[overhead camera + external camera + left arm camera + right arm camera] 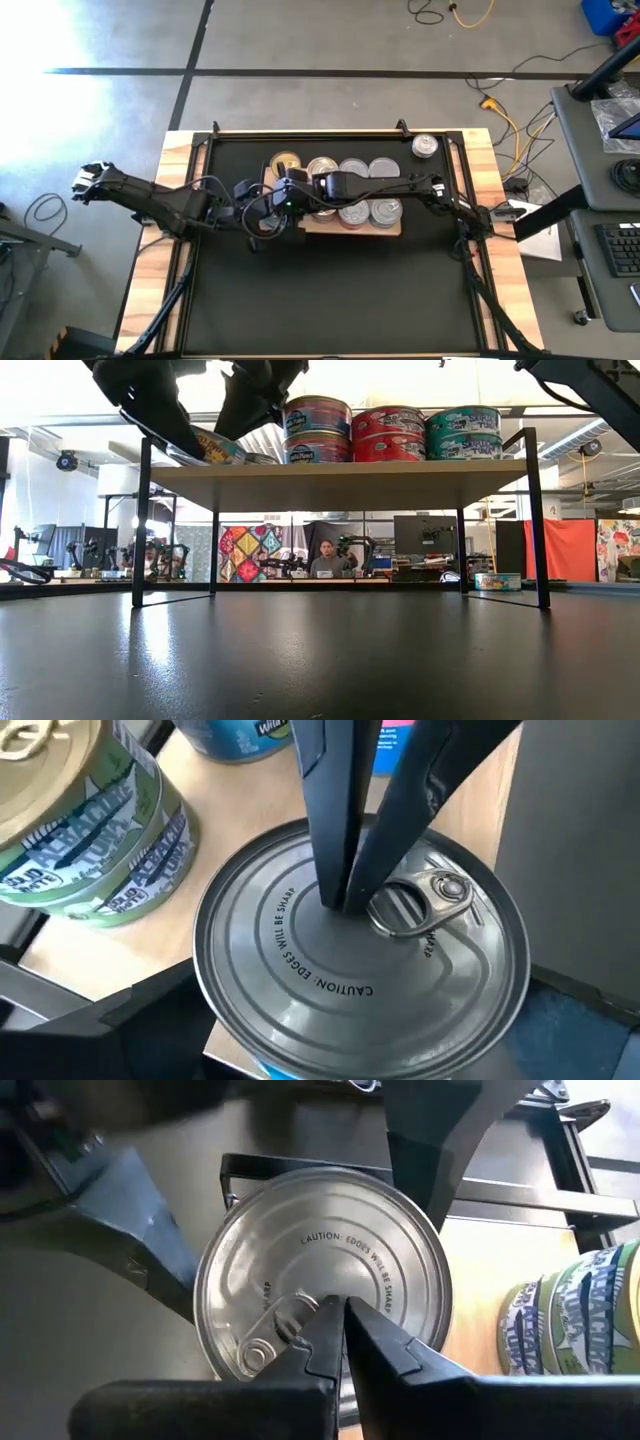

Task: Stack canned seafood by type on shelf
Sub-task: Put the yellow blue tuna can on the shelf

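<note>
Placement step: right gripper (pixel 345 1315), jaws shut, presses tin (pixel 322 1275); left gripper (pixel 262 222) jaws wide around it. Next: release at shelf (pixel 385 229).

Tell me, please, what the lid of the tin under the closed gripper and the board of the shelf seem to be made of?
The tin's lid looks like bare silver metal with a dull brushed sheen: stamped rings, embossed caution lettering and a pull tab show. The shelf board appears to be pale wood or wood laminate with a matte finish; its thin dark legs look like metal.

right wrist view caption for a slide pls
Shut right gripper presses its fingertips on a silver-lidded tin at the shelf edge.
</note>
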